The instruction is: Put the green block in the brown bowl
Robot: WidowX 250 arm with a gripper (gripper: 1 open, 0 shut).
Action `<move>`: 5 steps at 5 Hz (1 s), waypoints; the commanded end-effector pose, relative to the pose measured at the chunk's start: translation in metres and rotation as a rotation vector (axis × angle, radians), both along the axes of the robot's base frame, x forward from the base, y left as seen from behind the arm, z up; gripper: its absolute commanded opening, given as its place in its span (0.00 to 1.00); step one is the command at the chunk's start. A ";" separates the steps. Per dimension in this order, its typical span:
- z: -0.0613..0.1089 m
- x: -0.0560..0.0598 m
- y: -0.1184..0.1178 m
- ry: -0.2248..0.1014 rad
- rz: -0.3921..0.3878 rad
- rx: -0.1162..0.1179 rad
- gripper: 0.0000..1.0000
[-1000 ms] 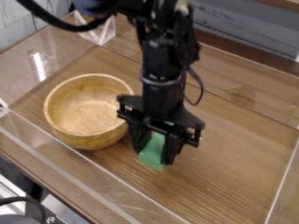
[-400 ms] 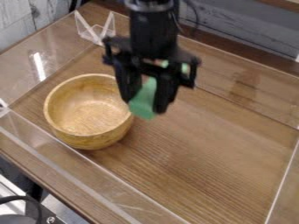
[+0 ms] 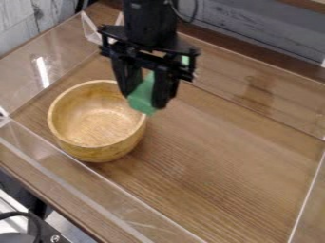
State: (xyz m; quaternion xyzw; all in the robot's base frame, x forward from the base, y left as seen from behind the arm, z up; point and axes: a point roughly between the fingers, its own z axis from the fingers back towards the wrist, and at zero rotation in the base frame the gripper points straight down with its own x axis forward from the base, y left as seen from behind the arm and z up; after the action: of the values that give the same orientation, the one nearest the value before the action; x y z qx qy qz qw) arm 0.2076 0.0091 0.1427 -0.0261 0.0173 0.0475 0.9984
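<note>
Bright green block [image 3: 143,92], elongated, seemingly flat-sided

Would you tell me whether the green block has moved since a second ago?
Yes. The green block rose off the table, carried toward the brown bowl.

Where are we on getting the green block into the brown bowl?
Done: the gripper is shut on the green block and holds it clear of the wooden table. In hand: the block hangs beside the right rim of the brown bowl, not yet over the hollow. Left: bring it over the bowl, which looks empty, lower it and release.
</note>
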 end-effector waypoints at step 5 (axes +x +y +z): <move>-0.004 0.004 0.020 -0.058 0.022 0.007 0.00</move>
State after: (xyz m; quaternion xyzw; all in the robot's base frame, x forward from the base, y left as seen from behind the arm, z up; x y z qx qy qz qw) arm 0.2091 0.0270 0.1331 -0.0259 0.0001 0.0598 0.9979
